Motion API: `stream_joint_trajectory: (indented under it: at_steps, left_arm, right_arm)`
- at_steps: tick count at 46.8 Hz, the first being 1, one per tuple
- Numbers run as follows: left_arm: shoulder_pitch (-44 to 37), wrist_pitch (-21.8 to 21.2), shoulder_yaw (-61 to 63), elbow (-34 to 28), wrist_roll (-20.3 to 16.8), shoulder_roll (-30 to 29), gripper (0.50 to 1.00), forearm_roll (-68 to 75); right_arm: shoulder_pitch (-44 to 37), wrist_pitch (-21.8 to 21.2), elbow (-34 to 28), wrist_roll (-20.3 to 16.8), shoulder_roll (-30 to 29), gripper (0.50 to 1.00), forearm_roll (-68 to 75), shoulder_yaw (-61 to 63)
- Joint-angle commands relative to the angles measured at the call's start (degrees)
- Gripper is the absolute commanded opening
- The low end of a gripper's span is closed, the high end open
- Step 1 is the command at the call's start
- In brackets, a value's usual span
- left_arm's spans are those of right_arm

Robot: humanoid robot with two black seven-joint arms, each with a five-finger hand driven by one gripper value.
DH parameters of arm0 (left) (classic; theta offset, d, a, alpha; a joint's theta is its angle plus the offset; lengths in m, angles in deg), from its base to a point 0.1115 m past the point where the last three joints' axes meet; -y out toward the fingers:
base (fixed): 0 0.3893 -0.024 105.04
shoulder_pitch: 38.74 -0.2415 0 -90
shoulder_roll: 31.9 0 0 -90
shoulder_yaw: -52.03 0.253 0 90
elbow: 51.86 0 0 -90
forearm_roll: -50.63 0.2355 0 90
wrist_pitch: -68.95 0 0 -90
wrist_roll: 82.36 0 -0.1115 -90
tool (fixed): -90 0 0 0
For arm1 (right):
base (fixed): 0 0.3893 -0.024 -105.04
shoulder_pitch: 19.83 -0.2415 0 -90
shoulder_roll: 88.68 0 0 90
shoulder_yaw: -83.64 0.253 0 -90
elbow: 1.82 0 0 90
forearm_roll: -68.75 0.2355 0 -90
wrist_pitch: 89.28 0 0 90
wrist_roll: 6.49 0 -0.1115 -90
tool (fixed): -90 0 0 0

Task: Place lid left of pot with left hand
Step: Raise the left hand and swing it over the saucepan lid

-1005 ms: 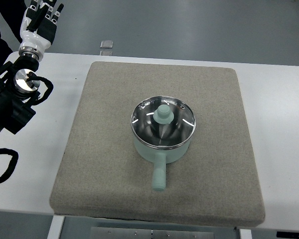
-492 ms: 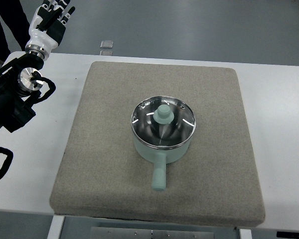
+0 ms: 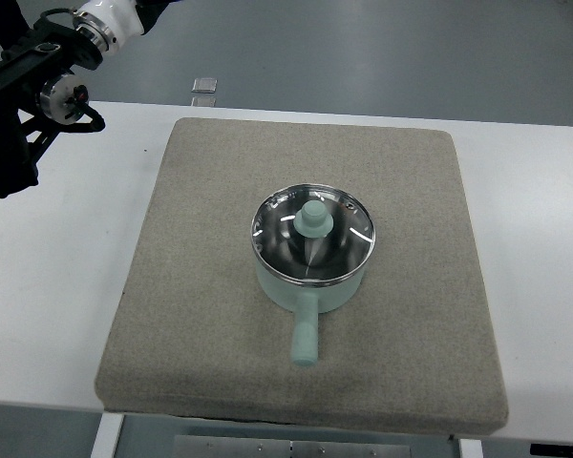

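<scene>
Grey mat (image 3: 210, 286) (white table (image 3: 57, 286))

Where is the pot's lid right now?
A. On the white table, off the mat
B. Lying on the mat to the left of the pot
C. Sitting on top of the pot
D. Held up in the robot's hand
C: the lid covers the pot, its green knob up.

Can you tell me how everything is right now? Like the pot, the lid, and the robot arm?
pot: upright on the mat, handle toward the near edge.
lid: on the pot, closed.
mat: lying flat on the table.
left arm: raised at top left, far from the pot; hand out of view.
</scene>
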Motion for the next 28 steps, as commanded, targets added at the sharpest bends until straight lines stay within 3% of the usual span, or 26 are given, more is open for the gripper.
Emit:
stream_joint_trajectory:
  at_steps: [1, 18, 28]
  left_arm:
    - [0.9, 0.0, 0.5, 0.8, -0.1, -0.3, 0.992, 5.0]
    - [8.2, 1.3, 12.3, 8.3, -0.2, -2.2, 0.992, 17.8]
    - [12.9, 3.2, 14.8, 13.6, -0.3, -3.0, 0.992, 33.6]
  right_arm:
    - [0.0, -0.1, 0.0, 0.0, 0.0, 0.924, 0.0, 0.0]
    - [0.0, -0.1, 0.0, 0.0, 0.0, 0.924, 0.0, 0.0]
    - [0.0, 0.0, 0.0, 0.0, 0.0, 0.924, 0.0, 0.0]
